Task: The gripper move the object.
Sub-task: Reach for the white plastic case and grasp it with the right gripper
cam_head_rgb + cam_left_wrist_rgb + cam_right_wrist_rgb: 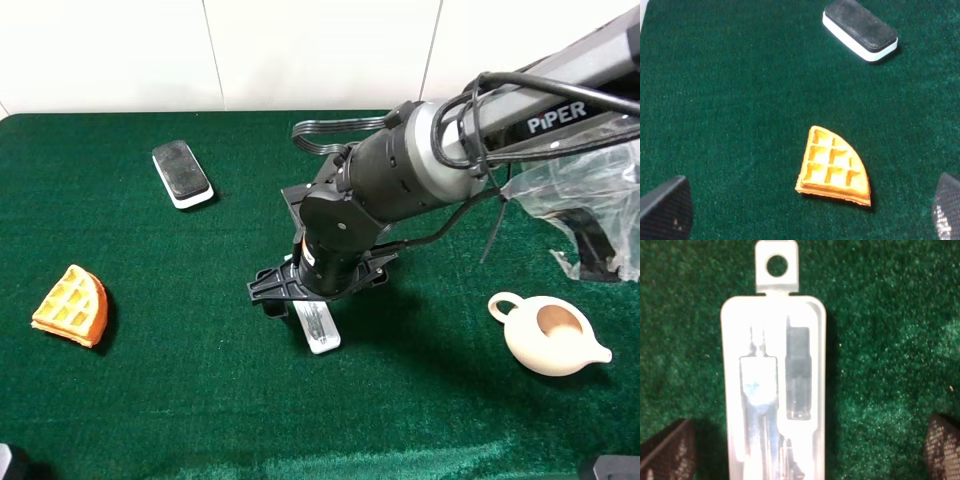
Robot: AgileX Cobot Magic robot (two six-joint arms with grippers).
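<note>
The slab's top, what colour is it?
The slab is black on top, white-edged; left wrist view shows it best.

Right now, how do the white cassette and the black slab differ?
The cassette is slim, translucent white, holed tab; the slab is thicker, black over white. The cassette lies within the open right gripper; the slab lies apart, back left. Both flat on green cloth.
</note>
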